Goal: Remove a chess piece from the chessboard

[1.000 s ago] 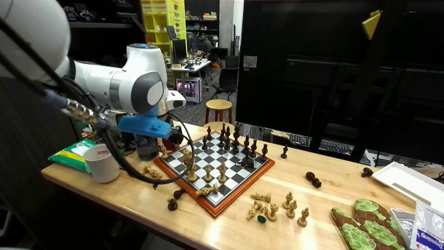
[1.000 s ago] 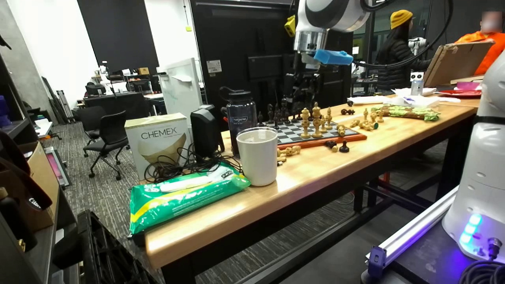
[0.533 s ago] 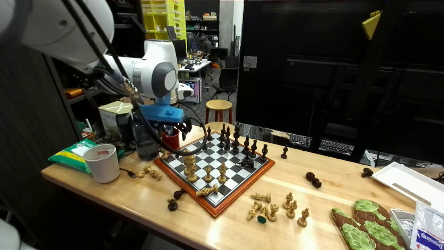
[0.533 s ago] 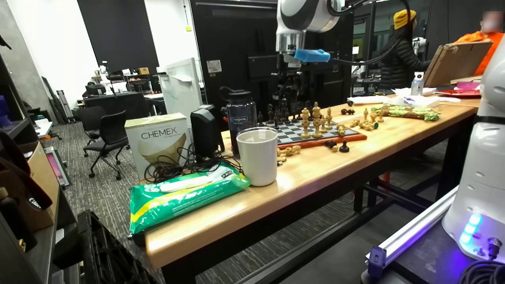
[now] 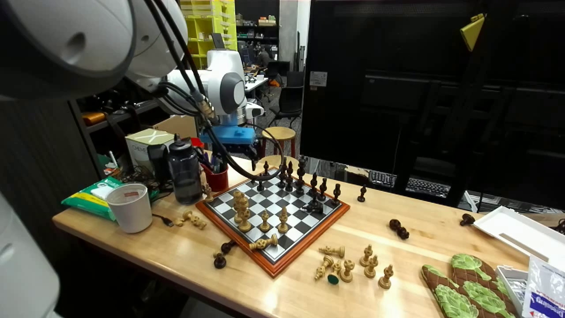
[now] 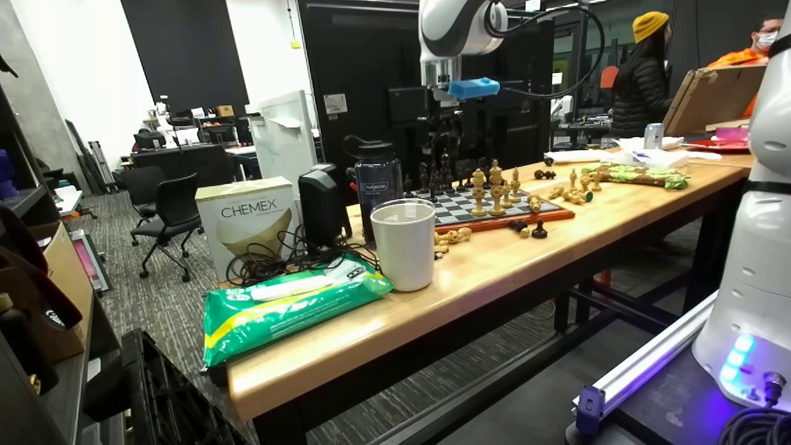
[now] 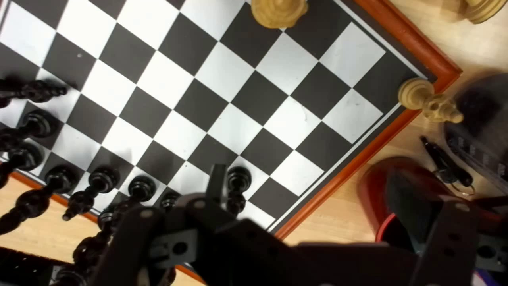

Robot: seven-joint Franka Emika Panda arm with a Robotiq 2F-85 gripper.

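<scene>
Reddish-brown wood frames the black-and-white chessboard (image 5: 273,208), which lies flat on a pale bench (image 5: 176,249). Dark chess pieces (image 5: 300,180) mostly stand towards its far side, with a toppled dark piece (image 5: 314,206) among them; light chess pieces (image 5: 283,223) stand nearer, and a fallen light piece (image 5: 264,242) lies by the near edge. More pieces of both colours (image 5: 347,270) are scattered on the bench. The gripper (image 7: 306,184) hangs above the board's edge with its jaws spread wide apart; in the wrist view, one jaw shows beside a small dark piece (image 7: 239,179), the other in front of a red cup (image 7: 371,190).
</scene>
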